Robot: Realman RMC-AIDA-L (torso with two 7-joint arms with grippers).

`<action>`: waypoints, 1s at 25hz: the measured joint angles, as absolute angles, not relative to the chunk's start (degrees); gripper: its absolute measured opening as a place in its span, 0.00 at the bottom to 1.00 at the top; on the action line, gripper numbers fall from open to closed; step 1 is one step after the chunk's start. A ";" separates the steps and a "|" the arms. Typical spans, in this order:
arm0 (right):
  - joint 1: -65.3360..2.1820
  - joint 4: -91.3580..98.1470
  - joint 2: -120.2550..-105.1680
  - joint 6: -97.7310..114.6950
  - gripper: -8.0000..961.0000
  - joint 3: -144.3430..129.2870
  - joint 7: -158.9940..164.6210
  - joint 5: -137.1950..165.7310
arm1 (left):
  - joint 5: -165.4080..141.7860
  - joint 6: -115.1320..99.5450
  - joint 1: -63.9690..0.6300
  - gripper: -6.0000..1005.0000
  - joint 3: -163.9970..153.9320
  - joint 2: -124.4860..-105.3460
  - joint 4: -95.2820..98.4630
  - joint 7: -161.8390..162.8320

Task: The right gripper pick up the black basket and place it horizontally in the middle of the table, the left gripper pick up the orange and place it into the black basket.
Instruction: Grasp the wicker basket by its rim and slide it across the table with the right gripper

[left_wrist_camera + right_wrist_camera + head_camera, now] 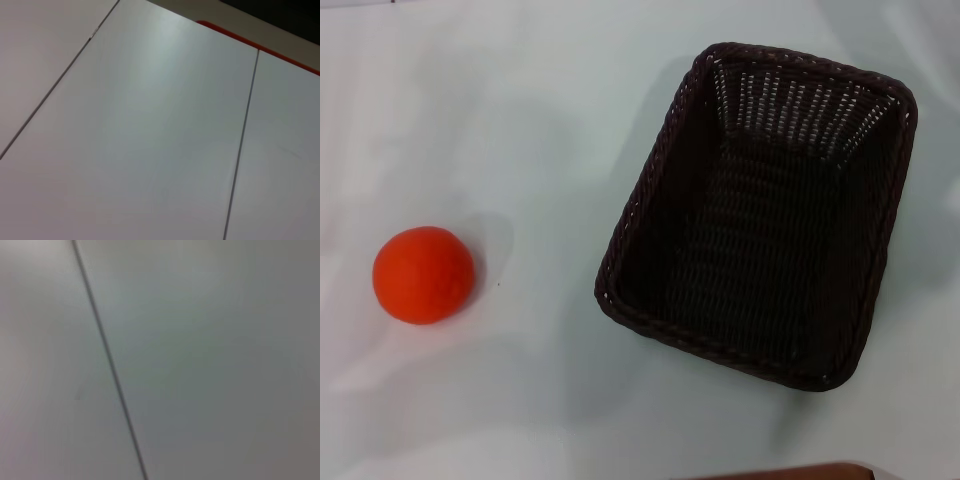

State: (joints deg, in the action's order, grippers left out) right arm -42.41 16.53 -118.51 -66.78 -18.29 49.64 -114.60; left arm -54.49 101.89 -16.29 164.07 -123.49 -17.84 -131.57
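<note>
The black basket stands on the white table right of the middle in the head view. It is empty, and its long side runs away from me, tilted a little. The orange lies on the table at the left, well apart from the basket. Neither gripper shows in any view. The left wrist view shows bare pale panels with thin seams. The right wrist view shows a bare pale surface with one dark seam.
A brown edge shows at the bottom of the head view, near me. A red strip runs along the panel's border in the left wrist view.
</note>
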 joint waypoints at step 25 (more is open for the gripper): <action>-40.53 51.52 -110.96 -73.66 0.82 -43.35 110.09 -60.60 | -54.75 102.89 -13.31 0.59 159.35 -123.57 -17.74 -129.48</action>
State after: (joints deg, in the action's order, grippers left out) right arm -40.53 51.52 -110.96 -73.66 -43.35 110.09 -60.60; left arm -54.75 102.89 -13.31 159.35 -123.57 -17.74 -129.48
